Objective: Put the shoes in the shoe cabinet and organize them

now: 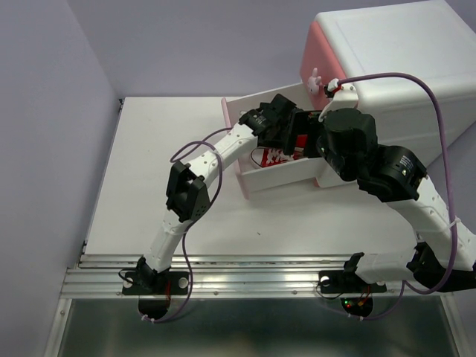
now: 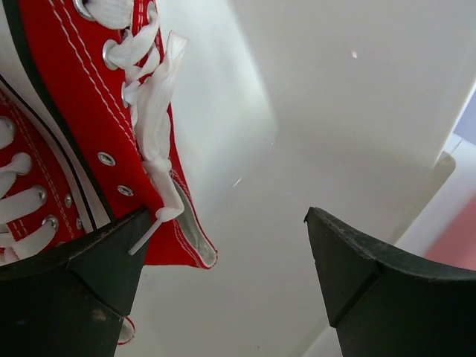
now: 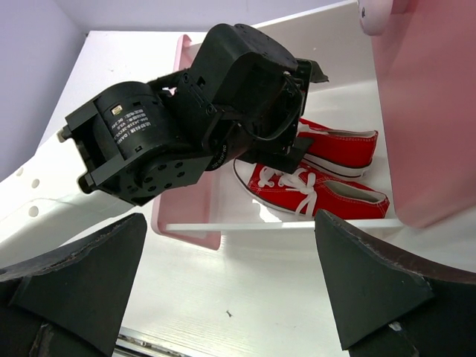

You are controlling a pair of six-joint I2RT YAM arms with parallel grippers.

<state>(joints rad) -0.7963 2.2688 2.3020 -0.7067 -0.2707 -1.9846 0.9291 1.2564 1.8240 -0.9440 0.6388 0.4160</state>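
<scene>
Red sneakers [image 3: 327, 190], white laces and soles, lie side by side in shoe cabinet [image 1: 401, 67] drawer [image 3: 335, 97], far-right bench [image 1: 149, 186] corner. Left tool [image 2: 225, 223], right tool [image 3: 230, 219]: both released. Overhead, arms [image 1: 223, 152] hide them mostly.

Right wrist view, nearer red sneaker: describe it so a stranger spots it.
Find the white cabinet, then its open drawer. Inside, this red sneaker lies along the near wall, laces showing; its red twin sits behind, partly hidden by the left gripper.
</scene>
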